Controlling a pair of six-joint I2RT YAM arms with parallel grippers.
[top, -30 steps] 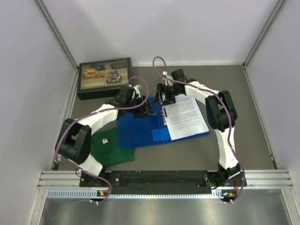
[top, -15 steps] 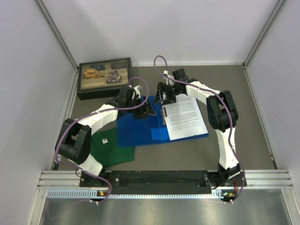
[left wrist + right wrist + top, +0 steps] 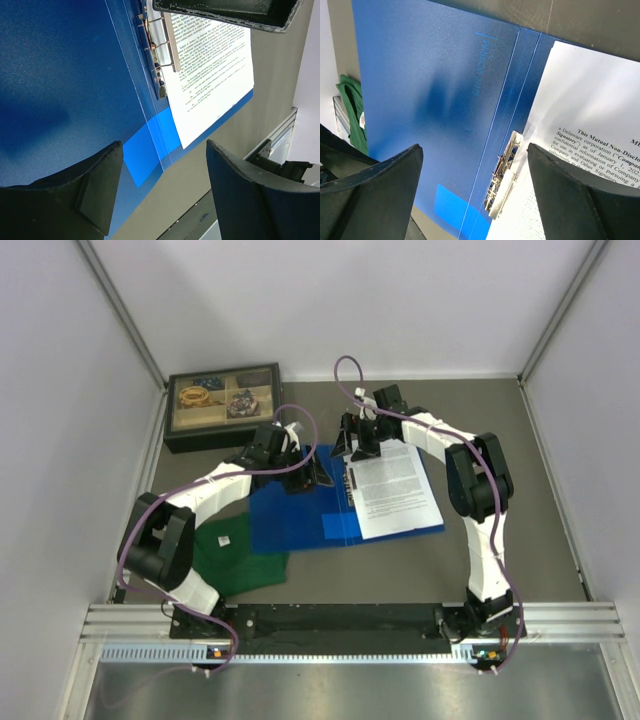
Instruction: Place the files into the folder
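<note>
1. A compartment box [image 3: 222, 406] sits in the bench's [image 3: 540, 540] far left corner. A green shirt [image 3: 235, 558] lies toward the near edge.
2. The left end effector [image 3: 164, 150], fingers spread and empty, hangs over the folder's [image 3: 290, 515] left cover.
3. The folder lies open mid-bench, overlapping the shirt.
4. The files [image 3: 395, 490] rest on its right leaf beside the rings [image 3: 502, 172].
5. The right end effector [image 3: 474, 150], spread and empty, hangs over the spine's far end.

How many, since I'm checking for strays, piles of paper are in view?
1: the paper pile lies on the right half of the open blue binder, its edge at the rings. Others may be hidden from these views.
</note>
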